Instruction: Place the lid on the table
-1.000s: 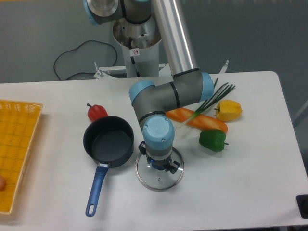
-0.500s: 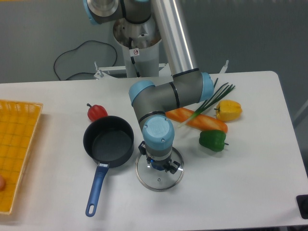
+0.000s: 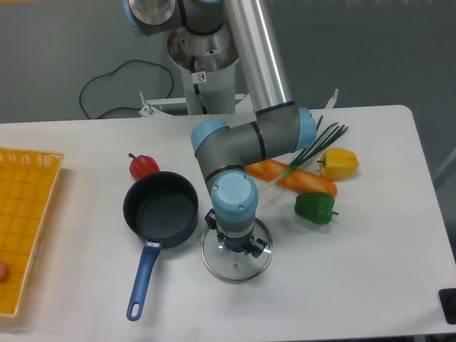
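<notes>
The round clear glass lid (image 3: 239, 265) with a thin metal rim lies flat on the white table (image 3: 356, 271), just right of the open saucepan (image 3: 161, 207). My gripper (image 3: 234, 244) points straight down over the lid's centre. The wrist partly hides the knob, but the fingertips show on either side, so I can see that the jaws are apart, not closed on the knob.
A dark saucepan with a blue handle (image 3: 143, 276) stands left of the lid, a red pepper (image 3: 142, 166) behind it. A carrot (image 3: 292, 178), green onion (image 3: 318, 147), yellow pepper (image 3: 338, 163) and green pepper (image 3: 315, 207) lie to the right. A yellow woven tray (image 3: 25, 214) sits at the left edge.
</notes>
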